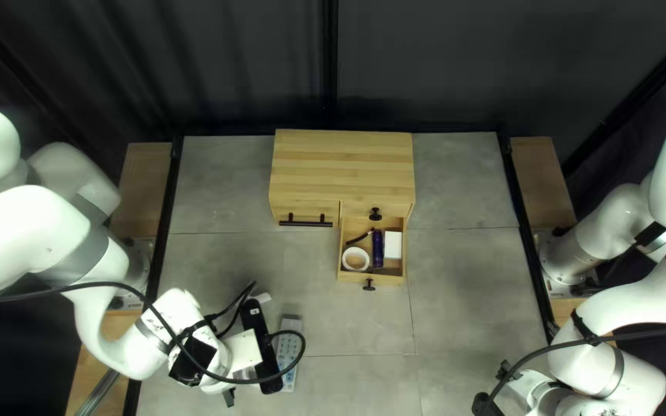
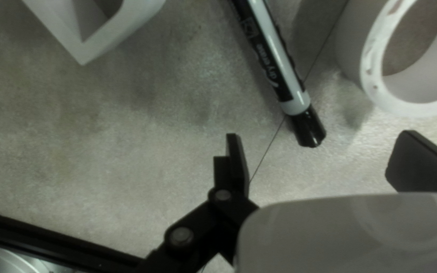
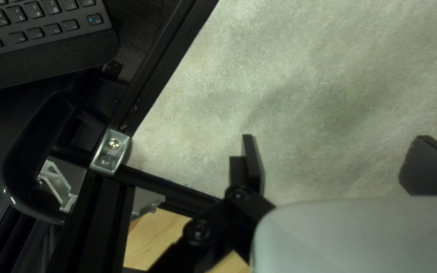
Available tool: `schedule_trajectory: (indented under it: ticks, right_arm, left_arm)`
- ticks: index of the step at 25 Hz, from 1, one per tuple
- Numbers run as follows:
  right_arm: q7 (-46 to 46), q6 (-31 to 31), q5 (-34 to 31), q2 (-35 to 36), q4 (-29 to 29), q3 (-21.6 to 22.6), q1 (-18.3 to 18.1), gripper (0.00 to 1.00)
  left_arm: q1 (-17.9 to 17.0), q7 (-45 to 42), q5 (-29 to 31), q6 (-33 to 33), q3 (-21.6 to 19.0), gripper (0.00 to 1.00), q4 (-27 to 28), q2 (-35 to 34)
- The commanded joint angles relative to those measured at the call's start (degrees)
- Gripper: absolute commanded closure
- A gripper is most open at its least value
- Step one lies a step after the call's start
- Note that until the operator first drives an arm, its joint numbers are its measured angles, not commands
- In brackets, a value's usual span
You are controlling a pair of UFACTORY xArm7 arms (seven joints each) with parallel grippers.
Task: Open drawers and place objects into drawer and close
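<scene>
Left gripper (image 2: pixel 320 144): fingers well apart, nothing clamped. Marker (image 2: pixel 274 60) lies on the table ahead of it, capped end pointing back toward the gap between the fingers; likely the next pick. Main risk: closing from this pose may catch only the cap, or miss it, since the barrel runs off ahead and slanted; a cap-only pinch could swivel or drop the marker. Second risk: white roll (image 2: pixel 347 53) stands near the capped end, so a finger coming down on that side may knock it away. White angular piece (image 2: pixel 84 53), on the marker's other side, seems less exposed. Remote (image 1: pixel 287 353) lies beside the left arm under looping cable (image 1: pixel 304 350); a sweep could drag it. Drawer (image 1: pixel 348 275) is out, holding white ring (image 1: pixel 346 259), dark blue item (image 1: pixel 378 248) and white block (image 1: pixel 393 245); another item laid crosswise or proud of the rim could jam closing. Right gripper (image 3: pixel 336 139): fingers apart, over table, well away from the drawer; low collision risk.
</scene>
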Motion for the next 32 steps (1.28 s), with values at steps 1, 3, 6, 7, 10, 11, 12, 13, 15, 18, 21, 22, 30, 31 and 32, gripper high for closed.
schedule_trajectory:
  ticks: [1,3,6,7,10,11,12,13,15,18,21,22,30,31,32]
  right_arm:
    - [0.0,0.0,0.0,0.0,0.0,0.0,0.0,0.0]
    - [0.0,0.0,0.0,0.0,0.0,0.0,0.0,0.0]
    - [0.0,0.0,0.0,0.0,0.0,0.0,0.0,0.0]
    - [0.0,0.0,0.0,0.0,0.0,0.0,0.0,0.0]
    - [0.0,0.0,0.0,0.0,0.0,0.0,0.0,0.0]
    - [0.0,0.0,0.0,0.0,0.0,0.0,0.0,0.0]
    - [0.0,0.0,0.0,0.0,0.0,0.0,0.0,0.0]
    - [0.0,0.0,0.0,0.0,0.0,0.0,0.0,0.0]
    - [0.0,0.0,0.0,0.0,0.0,0.0,0.0,0.0]
    - [0.0,0.0,0.0,0.0,0.0,0.0,0.0,0.0]
    - [0.0,0.0,0.0,0.0,0.0,0.0,0.0,0.0]
    - [0.0,0.0,0.0,0.0,0.0,0.0,0.0,0.0]
    - [0.0,0.0,0.0,0.0,0.0,0.0,0.0,0.0]
    - [0.0,0.0,0.0,0.0,0.0,0.0,0.0,0.0]
    - [0.0,0.0,0.0,0.0,0.0,0.0,0.0,0.0]
  left_arm:
    - [0.11,-0.17,0.11,-0.48,0.14,0.39,0.0,0.61]
    - [0.19,-0.02,0.19,-0.6,0.23,0.53,0.19,0.82]
    - [0.3,0.5,0.13,-0.81,0.29,0.77,0.59,1.32]
    - [0.32,0.67,0.12,-0.95,0.28,0.87,0.66,1.41]
    - [0.35,0.95,0.3,-1.2,0.31,1.0,0.7,1.5]
    - [0.36,1.02,0.33,-1.28,0.32,1.0,0.71,1.55]
    - [0.32,1.12,0.37,-1.43,0.28,1.0,0.74,1.66]
    - [0.29,1.19,0.37,-1.47,0.23,1.0,0.74,1.67]
    - [0.12,1.18,0.26,-0.81,0.04,1.0,0.72,1.02]
    - [-0.07,1.57,-0.38,1.97,-0.22,1.0,0.91,-0.92]
    - [0.03,2.29,-0.87,4.41,-0.12,1.0,0.56,-3.11]
    - [0.26,3.23,-1.24,6.37,0.23,1.0,0.24,-4.96]
    - [2.53,8.22,0.21,25.45,3.39,1.0,2.13,-17.56]
    - [2.73,8.53,0.52,27.1,3.58,1.0,2.75,-18.14]
    - [3.03,8.88,1.1,29.52,3.76,1.0,4.01,-18.53]
